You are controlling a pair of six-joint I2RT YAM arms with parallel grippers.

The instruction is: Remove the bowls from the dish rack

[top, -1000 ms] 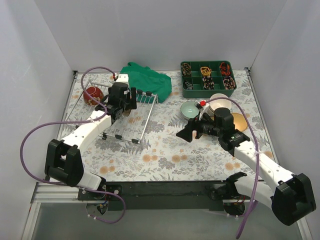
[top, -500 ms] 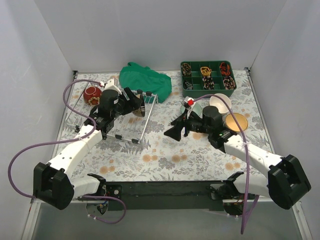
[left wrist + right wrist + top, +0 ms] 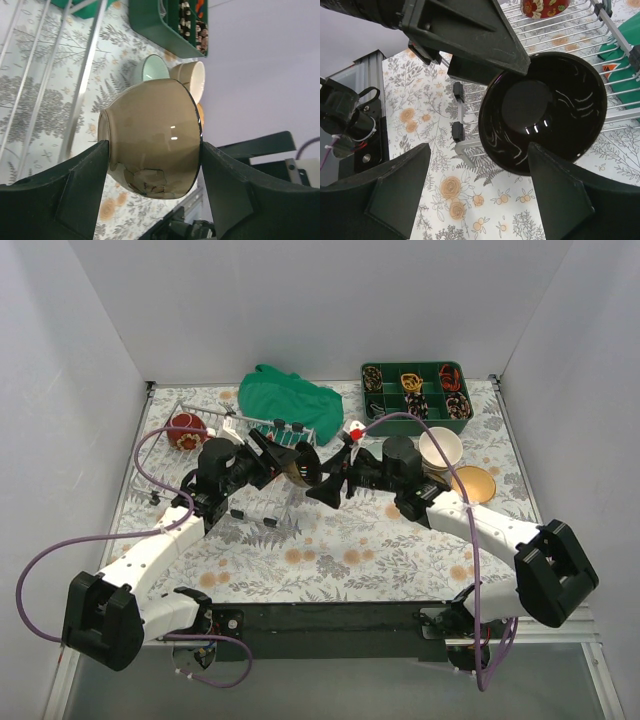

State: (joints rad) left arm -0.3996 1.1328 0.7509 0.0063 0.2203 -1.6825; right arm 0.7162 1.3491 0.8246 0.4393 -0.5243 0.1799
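Observation:
My left gripper point(image 3: 292, 462) is shut on a bowl point(image 3: 300, 464), tan outside and dark brown-black inside, held on its side above the right edge of the dish rack point(image 3: 240, 502). In the left wrist view the bowl point(image 3: 155, 135) sits between both fingers point(image 3: 75, 185). My right gripper point(image 3: 326, 472) is open and faces the bowl's mouth, close to it; the right wrist view shows the dark inside point(image 3: 545, 110) beyond the open jaws. A red floral bowl point(image 3: 186, 430) stands at the rack's far left. A pale green bowl point(image 3: 152, 67) and beige bowls point(image 3: 440, 447) stand on the table to the right.
A green cloth point(image 3: 290, 398) lies behind the rack. A green compartment tray point(image 3: 415, 390) of small items stands at the back right. A tan bowl point(image 3: 473, 483) sits near the beige ones. White walls enclose the table on three sides.
My left gripper has lifted the tan and dark bowl out of the rack and carried it right. My right gripper has moved left from the unloaded bowls to meet it.

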